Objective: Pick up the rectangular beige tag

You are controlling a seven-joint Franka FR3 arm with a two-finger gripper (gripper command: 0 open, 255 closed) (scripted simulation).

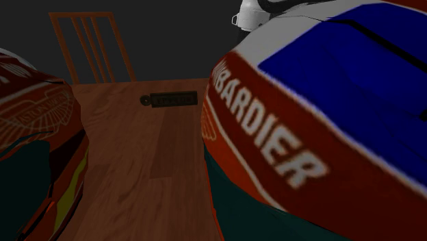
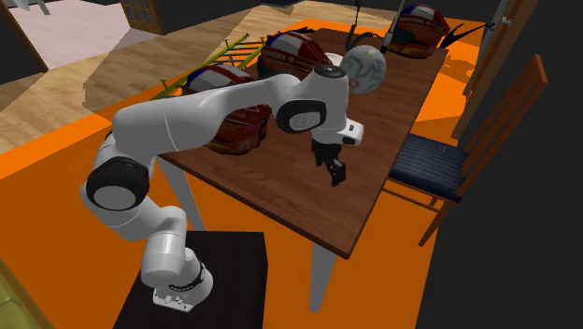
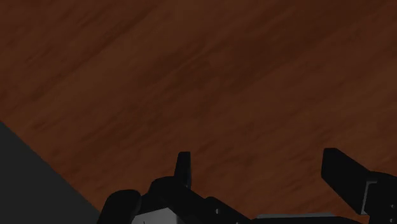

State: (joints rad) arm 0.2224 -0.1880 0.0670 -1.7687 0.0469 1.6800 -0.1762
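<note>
Above bare table (image 3: 191, 76) wood your gripper (image 3: 259, 165) hangs open and empty, likely readied for approach; the tag (image 1: 171, 100) lies near the far edge.

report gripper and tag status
black two-finger gripper open above brown wooden table; brownish rectangular tag lying flat, not held; red-white-blue helmet right of it in shoulder view

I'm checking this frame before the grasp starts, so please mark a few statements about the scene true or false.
1. The claw is open, with nothing between its fingers. True.
2. The tag lies flat on the wooden table. True.
3. The helmets stand on the floor. False: they rest on the table.
4. The chair has a red seat. False: its seat is dark blue.
</note>
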